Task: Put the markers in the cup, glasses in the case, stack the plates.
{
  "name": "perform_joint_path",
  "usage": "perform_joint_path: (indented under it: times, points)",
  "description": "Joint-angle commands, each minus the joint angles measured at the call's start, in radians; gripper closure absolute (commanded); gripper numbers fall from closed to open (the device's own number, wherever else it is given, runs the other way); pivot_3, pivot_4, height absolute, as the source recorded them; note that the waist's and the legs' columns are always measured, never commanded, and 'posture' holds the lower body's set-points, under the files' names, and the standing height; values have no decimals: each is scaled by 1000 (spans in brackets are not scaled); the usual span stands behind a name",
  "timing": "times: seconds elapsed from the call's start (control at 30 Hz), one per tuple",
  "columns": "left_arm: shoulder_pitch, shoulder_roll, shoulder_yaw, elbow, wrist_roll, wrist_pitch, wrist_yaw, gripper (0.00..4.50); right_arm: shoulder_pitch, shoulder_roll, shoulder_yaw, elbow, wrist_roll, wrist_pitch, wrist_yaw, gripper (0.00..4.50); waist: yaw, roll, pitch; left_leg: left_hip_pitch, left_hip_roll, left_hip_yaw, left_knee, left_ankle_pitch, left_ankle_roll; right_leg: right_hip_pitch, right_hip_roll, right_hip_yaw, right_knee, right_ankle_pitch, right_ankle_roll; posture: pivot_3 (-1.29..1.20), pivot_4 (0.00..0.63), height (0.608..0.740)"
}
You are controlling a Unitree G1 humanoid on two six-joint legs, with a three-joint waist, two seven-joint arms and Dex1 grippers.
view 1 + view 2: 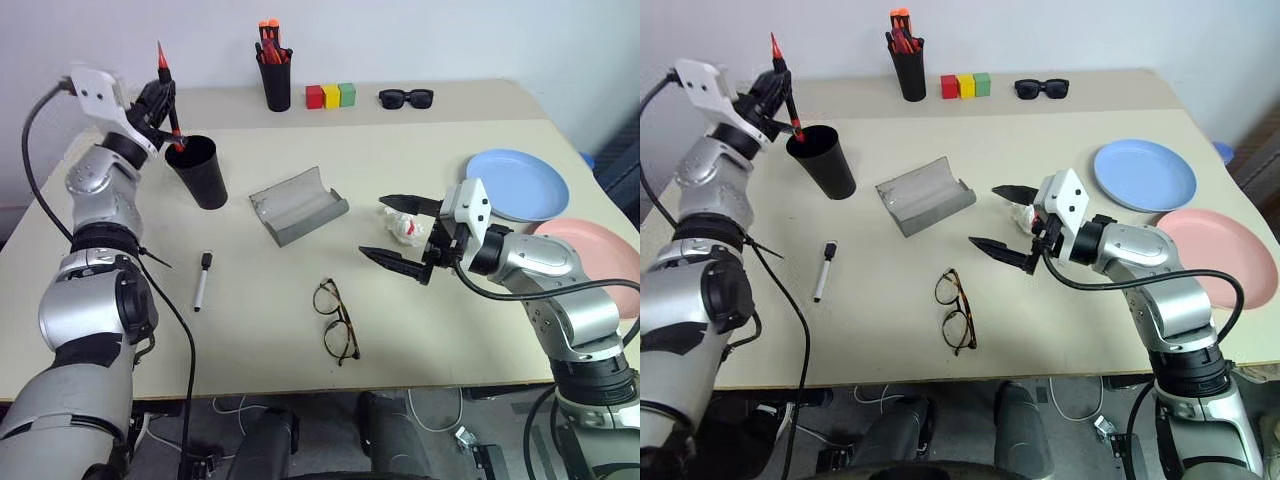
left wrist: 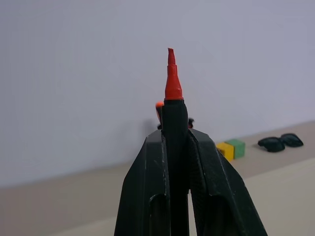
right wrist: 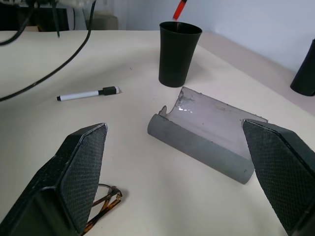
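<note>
My left gripper [image 1: 160, 103] is shut on the black marker [image 1: 161, 62], held nearly upright at the back left. The marker's red tip points up and its lower end hangs at the mouth of the wide black cup [image 1: 203, 175]. The white marker [image 1: 201, 281] lies on the table in front of the cup. In the middle the grey case [image 1: 297, 205] lies open. The glasses [image 1: 337, 318] lie folded nearer the front edge. My right gripper [image 1: 373, 227] hovers open, empty, right of the case. At the right edge sit the blue plate [image 1: 520, 185] and the pink plate [image 1: 600, 262], side by side.
Along the back stand a narrow black cup of orange-red pens [image 1: 275, 80], three coloured blocks [image 1: 331, 96] and black sunglasses [image 1: 405, 97]. A wall rises behind the table. My left arm's black cable [image 1: 170, 300] hangs over the table's left side.
</note>
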State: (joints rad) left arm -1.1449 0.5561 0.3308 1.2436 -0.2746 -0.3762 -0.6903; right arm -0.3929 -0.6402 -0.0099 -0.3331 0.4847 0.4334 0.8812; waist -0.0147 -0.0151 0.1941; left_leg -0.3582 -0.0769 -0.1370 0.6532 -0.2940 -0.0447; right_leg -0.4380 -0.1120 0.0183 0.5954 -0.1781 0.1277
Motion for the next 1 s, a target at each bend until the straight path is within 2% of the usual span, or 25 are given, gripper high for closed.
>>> perform_joint_path:
  times: [0.03, 0.07, 0.2, 0.37, 0.5, 0.57, 0.67, 0.73, 0.87, 1.0]
  points:
    - [4, 1, 30, 0, -11, -45, 1, 4485, 0, -11, -32, -53, 18, 5, -10, 0, 0, 0, 0, 0, 0, 0, 0, 0, 0, 0, 0, 0, 0, 0, 0, 0, 150, 740]
    - [10, 1, 30, 5, -3, -53, 13, 4485, 0, -12, -34, -56, 20, 9, -11, 0, -1, 0, 0, 0, 0, 0, 0, 0, 0, 0, 0, 0, 0, 0, 0, 0, 150, 740]
    - [16, 0, 39, 10, -6, -56, 4, 2660, -2, -14, -35, -57, 18, 14, -14, 0, 1, 0, 0, 0, 0, 0, 0, 0, 0, 0, 0, 0, 0, 0, 0, 0, 150, 740]
    - [18, -2, 37, 1, -3, -73, -15, 41, -7, -10, -31, -49, 14, 8, -15, 0, 1, 0, 0, 0, 0, 0, 0, 0, 0, 0, 0, 0, 0, 0, 0, 0, 150, 740]
    - [-3, 10, 20, -64, -17, 0, -98, 41, -19, -3, -24, -36, 8, -1, -13, 0, 1, 0, 0, 0, 0, 0, 0, 0, 0, 0, 0, 0, 1, 0, 0, 0, 150, 740]
    - [9, 11, 12, -168, -51, 114, -168, 41, -19, -3, -24, -34, 7, -5, -10, 0, 0, 0, 0, 0, 0, 0, 0, 0, 0, 0, 0, 0, 1, 0, 0, 0, 150, 740]
    - [125, 42, -56, -506, -74, 397, -210, 41, -13, -3, -22, -28, 3, -14, -5, 0, -5, 0, 0, 0, 0, 0, 0, 0, 0, 0, 0, 0, 1, 0, 0, 0, 150, 740]
    - [240, 101, -92, -782, -95, 665, -168, 41, -14, 0, -20, -21, 3, -19, -3, 0, -20, 0, 0, 1, 0, 0, 0, -1, 1, 0, 0, 1, 2, 0, 0, 0, 150, 740]
    - [414, 235, -151, -1171, -127, 1109, -99, 41, -29, 10, -6, 11, -1, -40, 14, 0, -33, 0, 0, 2, 1, 0, -2, -1, 1, -2, 2, 3, 3, 0, 0, 0, 150, 740]
    - [464, 215, -113, -1420, -154, 1464, 101, 41, -55, 22, 10, 45, -8, -57, 33, 0, -21, 0, 0, 1, 3, -1, -1, 0, 0, -2, 4, 3, 3, 0, 0, 0, 150, 740]
